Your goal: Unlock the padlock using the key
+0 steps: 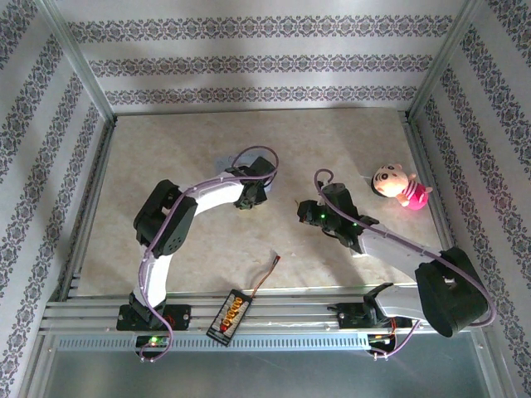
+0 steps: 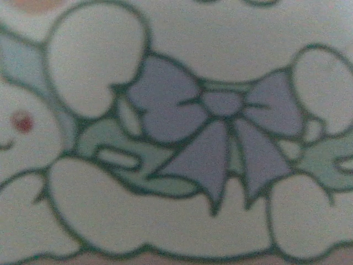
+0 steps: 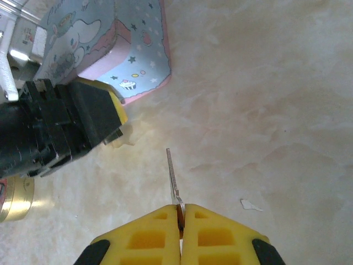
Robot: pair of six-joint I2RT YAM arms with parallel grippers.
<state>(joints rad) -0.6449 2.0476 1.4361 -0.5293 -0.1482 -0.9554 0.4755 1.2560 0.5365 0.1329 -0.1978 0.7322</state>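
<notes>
Beige marbled tabletop (image 3: 265, 110) below, the right gripper (image 3: 180, 221) pinches a thin silver key (image 3: 172, 168) between shut yellow fingers (image 3: 149, 237); the left gripper (image 1: 248, 199) I cannot tell.

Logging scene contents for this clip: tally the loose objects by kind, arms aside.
Key: 1, in the right gripper
Pale-blue tin: 1
Plush toy: 1
Wired board: 1
Brass-coloured item, cut off, unidentified: 1
Total: 5
</notes>
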